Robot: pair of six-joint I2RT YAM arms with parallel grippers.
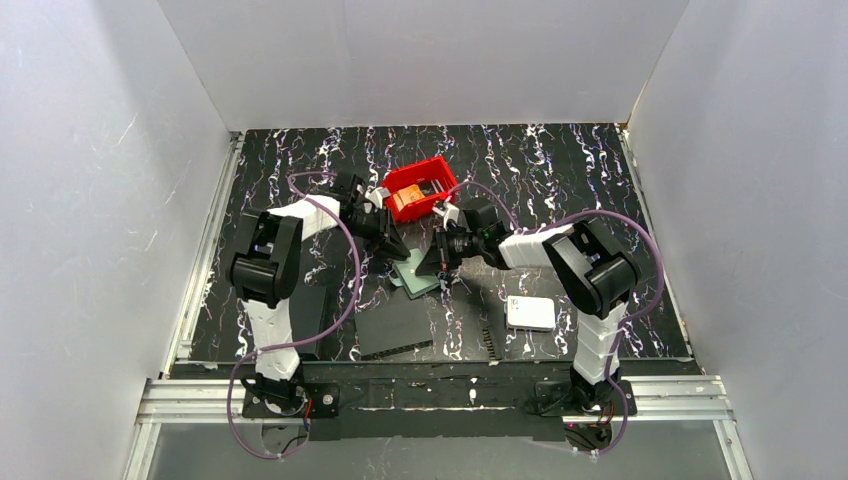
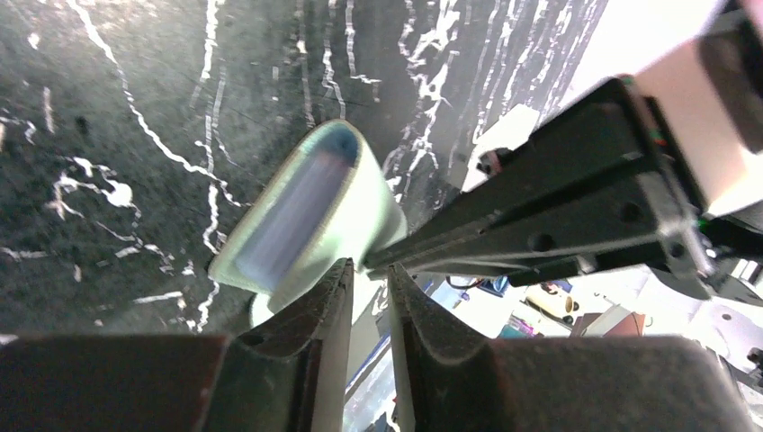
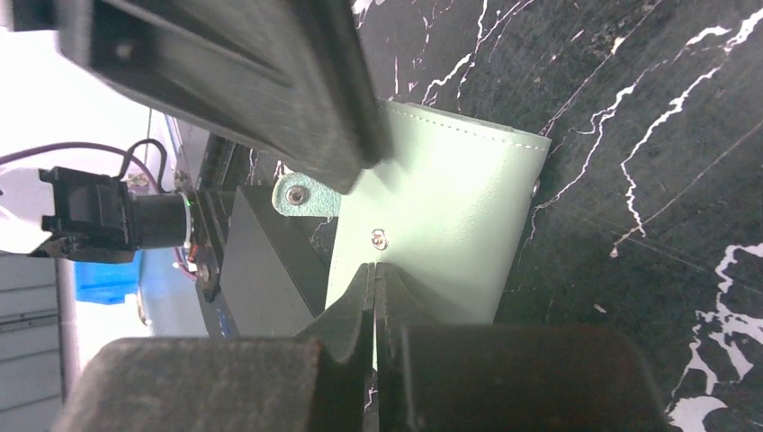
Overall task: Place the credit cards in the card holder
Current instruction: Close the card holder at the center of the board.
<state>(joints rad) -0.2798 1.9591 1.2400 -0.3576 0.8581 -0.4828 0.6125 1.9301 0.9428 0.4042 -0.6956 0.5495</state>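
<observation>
The pale grey-green folding card holder point(image 1: 413, 274) lies mid-tabletop point(image 1: 560, 180), one cover curling upward. The right end effector point(image 3: 374, 270), at 3 o'clock, is pressed together against its face and should pin it flat. The left end effector point(image 2: 369, 270), at 11 o'clock, is narrowly parted; whether it grips the cover cannot be told. Spread the cover wide. At 12 o'clock, the red plastic bin point(image 1: 440, 172) holds orange credit cards point(image 1: 405, 203).
</observation>
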